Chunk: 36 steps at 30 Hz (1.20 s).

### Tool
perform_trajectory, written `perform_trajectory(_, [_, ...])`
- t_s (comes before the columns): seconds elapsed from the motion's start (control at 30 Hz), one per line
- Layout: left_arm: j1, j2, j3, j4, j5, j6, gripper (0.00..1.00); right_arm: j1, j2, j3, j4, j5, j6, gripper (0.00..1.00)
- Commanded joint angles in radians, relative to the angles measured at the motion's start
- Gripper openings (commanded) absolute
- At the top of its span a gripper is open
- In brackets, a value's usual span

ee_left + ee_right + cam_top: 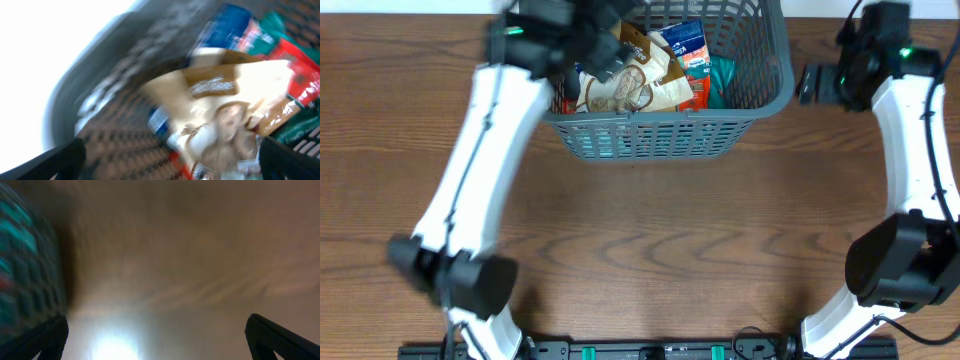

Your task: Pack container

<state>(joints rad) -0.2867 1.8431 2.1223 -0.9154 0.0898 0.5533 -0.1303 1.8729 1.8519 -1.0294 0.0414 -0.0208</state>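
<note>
We cannot read any words or numbers here. The tan bag (225,115) in the basket (650,140) has a dark label with pale letters on it, but they are too blurry for us. The blue pack (225,25) and the red pack (300,70) have print too, just as smeared. From above, all the print is too small to read.
</note>
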Motion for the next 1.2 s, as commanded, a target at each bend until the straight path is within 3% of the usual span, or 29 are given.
perform_trajectory(0.0, [0.095, -0.11, 0.019, -0.058, -0.042, -0.2, 0.99, 0.021, -0.013, 0.122, -0.028, -0.009, -0.109, 0.99])
perform_trajectory(0.3, [0.346, -0.291, -0.011, -0.146, -0.039, -0.354, 0.99, 0.035, -0.098, 0.194, -0.145, -0.024, 0.01, 0.99])
perform_trajectory(0.43, [0.395, -0.379, -0.156, -0.126, -0.025, -0.354, 0.99, 0.04, -0.192, 0.192, -0.207, -0.023, 0.033, 0.99])
perform_trajectory(0.6, [0.392, -0.538, -0.462, -0.011, 0.022, -0.353, 0.99, 0.052, -0.323, 0.124, -0.268, -0.023, 0.043, 0.99])
perform_trajectory(0.73, [0.385, -0.7, -0.734, 0.124, 0.11, -0.337, 0.99, 0.09, -0.462, -0.05, -0.247, -0.018, 0.054, 0.99])
perform_trajectory(1.03, [0.282, -1.093, -1.266, 0.353, 0.108, -0.161, 0.99, 0.208, -0.881, -0.705, 0.025, 0.015, 0.1, 0.99])
perform_trajectory(1.17, [0.252, -1.262, -1.471, 0.458, 0.108, -0.158, 0.99, 0.241, -1.058, -0.941, 0.114, 0.016, 0.103, 0.99])
